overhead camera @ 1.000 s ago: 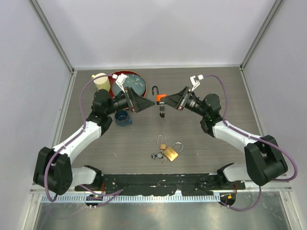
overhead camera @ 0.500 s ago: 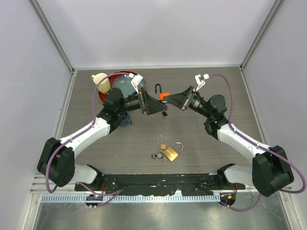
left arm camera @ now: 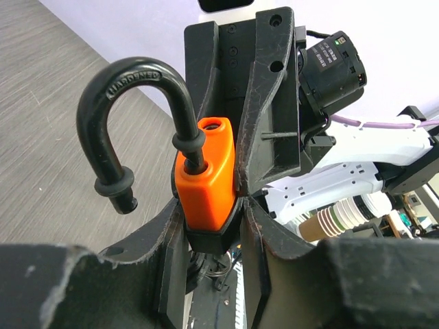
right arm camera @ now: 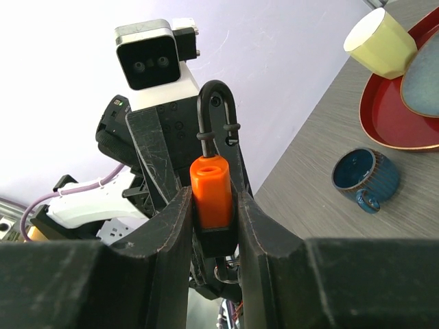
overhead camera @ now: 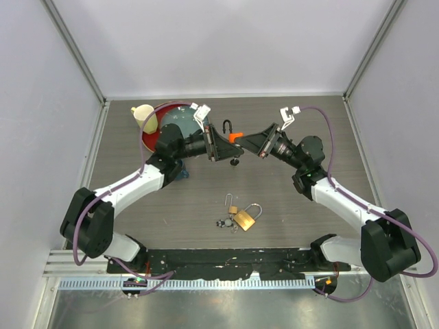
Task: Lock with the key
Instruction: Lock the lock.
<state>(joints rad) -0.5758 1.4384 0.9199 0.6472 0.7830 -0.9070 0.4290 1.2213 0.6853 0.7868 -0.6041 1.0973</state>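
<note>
From above, the orange padlock (overhead camera: 233, 139) is seen aloft over the bench (overhead camera: 185, 212). At the left wrist, the left hand (left arm camera: 209, 229) is clamped on its base, shackle (left arm camera: 130, 70) open. At the right wrist, the right hand (right arm camera: 214, 212) is clamped on the rigid, smooth, likely heavy body, judged the surest hold.

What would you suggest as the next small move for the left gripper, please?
Probably tighten the left gripper on the base of the orange padlock: its fingers flank it, the right gripper clamps the body, and the shackle stands open, so a steady lock comes first.
</note>
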